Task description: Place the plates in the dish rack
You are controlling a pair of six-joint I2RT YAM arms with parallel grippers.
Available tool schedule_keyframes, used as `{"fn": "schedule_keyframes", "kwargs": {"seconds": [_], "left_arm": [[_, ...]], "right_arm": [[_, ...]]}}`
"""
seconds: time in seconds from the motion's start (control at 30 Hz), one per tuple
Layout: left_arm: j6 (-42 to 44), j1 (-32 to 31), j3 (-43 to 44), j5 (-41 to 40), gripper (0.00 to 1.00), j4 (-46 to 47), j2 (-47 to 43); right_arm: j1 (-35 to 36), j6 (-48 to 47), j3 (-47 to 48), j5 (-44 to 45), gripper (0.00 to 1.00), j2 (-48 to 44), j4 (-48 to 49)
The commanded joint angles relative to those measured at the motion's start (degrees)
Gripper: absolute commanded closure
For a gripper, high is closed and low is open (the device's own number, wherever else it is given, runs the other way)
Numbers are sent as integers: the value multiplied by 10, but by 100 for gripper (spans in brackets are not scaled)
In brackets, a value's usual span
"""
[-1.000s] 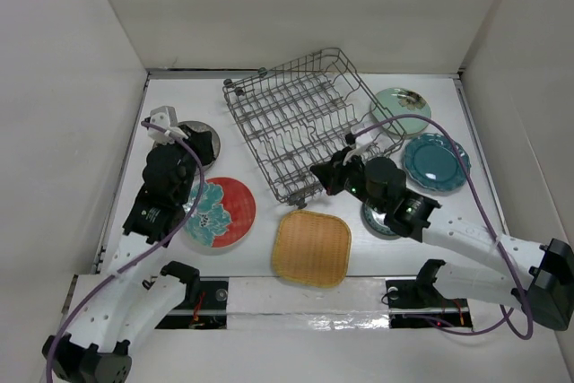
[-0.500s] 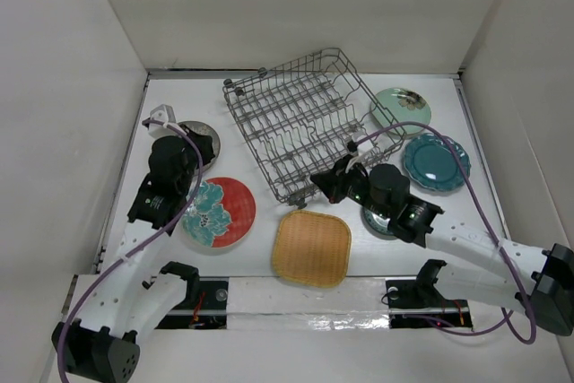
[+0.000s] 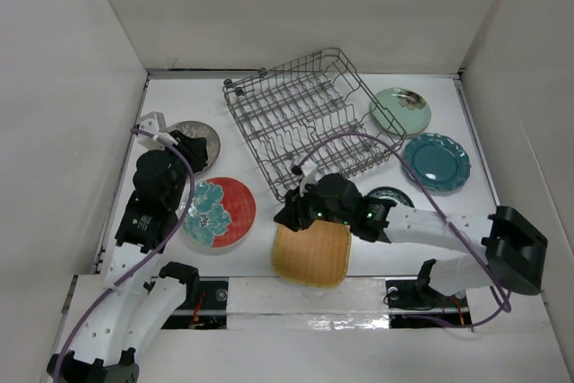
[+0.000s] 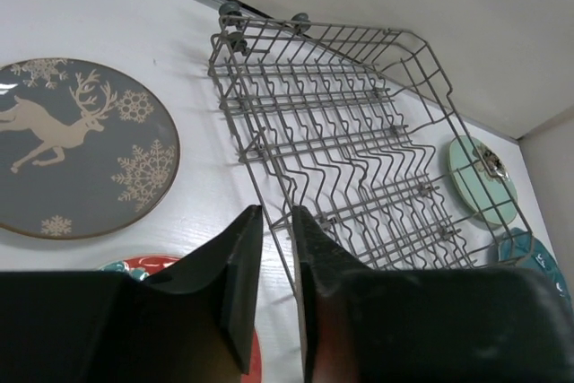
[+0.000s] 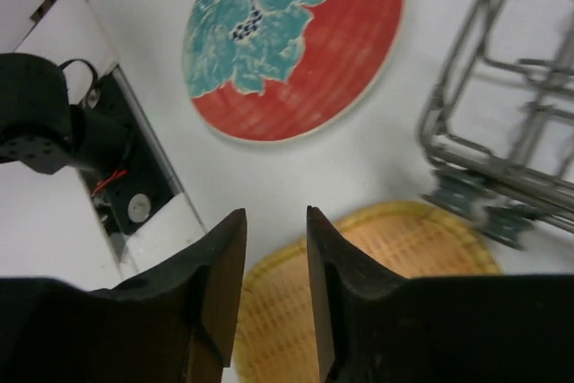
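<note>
Five plates [image 3: 220, 213] lie on the table [image 3: 197, 100] around the empty rack [image 3: 296, 114], none loaded yet, while the left gripper [image 4: 276, 221] and right gripper [image 5: 275, 221] are each slightly parted, holding nothing

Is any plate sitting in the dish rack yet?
No, the dish rack shows only bare wire and upright tines in the top view.

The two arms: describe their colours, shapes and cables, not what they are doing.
Both the left arm and the right arm have white lower links and bulky black sections near the wrist. A purple cable loops loosely along each. Small green lights glow on the right arm's black part. The left gripper and right gripper have dark, smooth, tapered fingers.
</note>
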Motion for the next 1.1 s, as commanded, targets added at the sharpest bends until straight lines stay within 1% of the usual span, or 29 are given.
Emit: {"fn": "schedule_keyframes", "kwargs": {"seconds": [0.0,0.03,0.07,0.1,0.13,0.17,0.2,0.3,0.33,0.37,0.4,0.5,0.53,0.57,0.6,0.63,0.7,0.77,0.9,0.97,1.0,1.07], "left_arm": [[29,1,7,15,82,15,-31],[31,1,4,17,81,16,-37],[32,1,1,20,80,21,-50],[35,1,-3,31,78,33,-56],[36,1,-10,38,78,39,-62],[36,1,-15,45,77,44,-74],[38,1,-19,59,77,57,-80],[45,1,-37,83,73,72,-103],[51,1,-45,88,72,74,-109],[54,1,-50,88,71,74,-122],[58,1,-54,114,71,74,-129],[62,1,-62,133,70,74,-158],[64,-5,-68,132,69,87,-167],[66,-26,-71,125,69,89,-183],[67,-32,-74,116,69,91,-190],[70,-32,-77,115,69,90,-197],[75,-56,-78,105,69,89,-210],[80,-69,-76,99,68,90,-226],[86,-99,-76,88,68,84,-247],[87,-106,-76,75,68,81,-260],[87,-106,-76,71,68,80,-263],[87,-117,-75,69,68,78,-272]], "right_arm": [[34,38,60,32,56,42,21],[40,49,69,44,54,57,23],[46,61,82,63,47,72,27],[51,88,87,69,44,104,41],[58,103,92,71,43,122,47],[58,140,99,73,42,140,65],[64,160,101,76,42,173,77],[84,232,109,112,42,215,109],[99,247,115,150,42,241,109],[106,263,121,162,42,252,106],[112,299,126,173,42,265,108],[131,379,139,216,42,307,102],[136,397,143,244,42,316,102],[143,416,147,255,42,332,97],[143,454,151,262,42,339,83],[143,471,154,278,42,347,82],[149,525,161,295,42,371,75],[149,558,163,312,42,386,78],[154,653,165,341,42,418,96],[159,676,173,356,43,431,92],[159,697,189,362,44,438,76],[159,714,199,367,47,456,74]]}}
